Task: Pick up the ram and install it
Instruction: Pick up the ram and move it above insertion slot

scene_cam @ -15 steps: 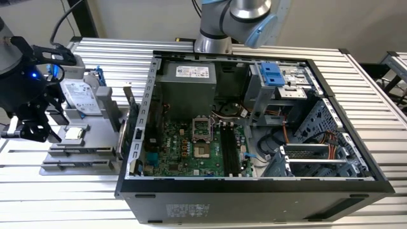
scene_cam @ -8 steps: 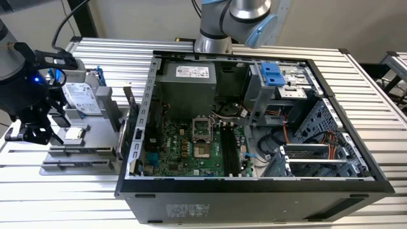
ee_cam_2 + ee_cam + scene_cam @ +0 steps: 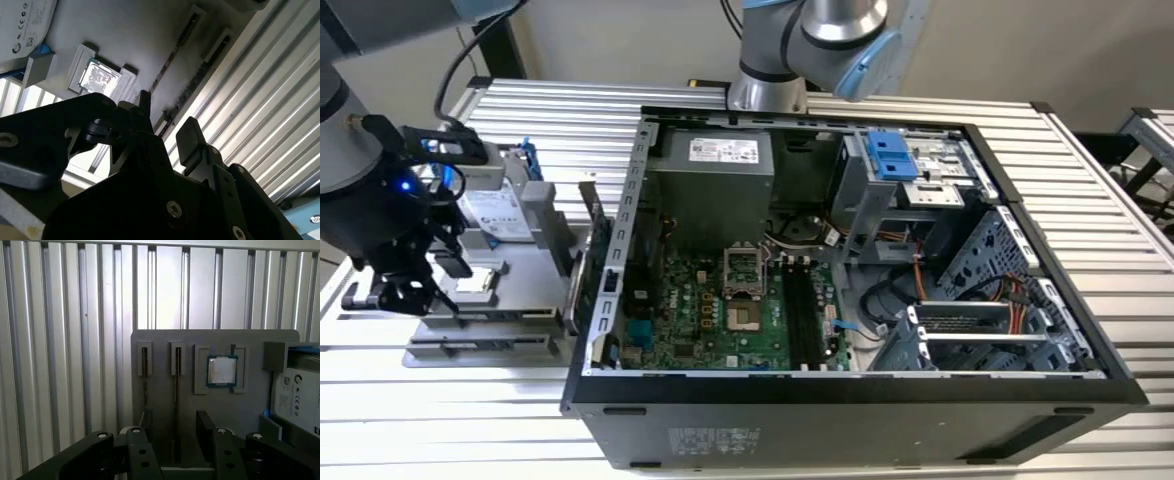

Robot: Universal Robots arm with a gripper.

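Two ram sticks stand edge-on in slots of a grey holder [image 3: 250,410]. In the first wrist view my gripper [image 3: 175,426] is open and straddles one ram [image 3: 176,390], with a black finger on either side of it. The other ram [image 3: 145,380] stands in the neighbouring slot, in line with one finger [image 3: 146,422]. In the second wrist view the same ram [image 3: 192,85] runs as a dark strip toward the gap of the gripper [image 3: 166,121]. I cannot tell whether the fingers touch it. In the exterior view the gripper [image 3: 403,295] hangs over the holder [image 3: 520,270] at that view's left.
The holder also carries a square processor [image 3: 221,371] and a labelled hard drive [image 3: 300,395]. An open computer case [image 3: 854,390] lies on the ribbed metal table [image 3: 454,420], its motherboard showing long black memory slots [image 3: 807,315]. The arm's base [image 3: 767,90] stands behind the case.
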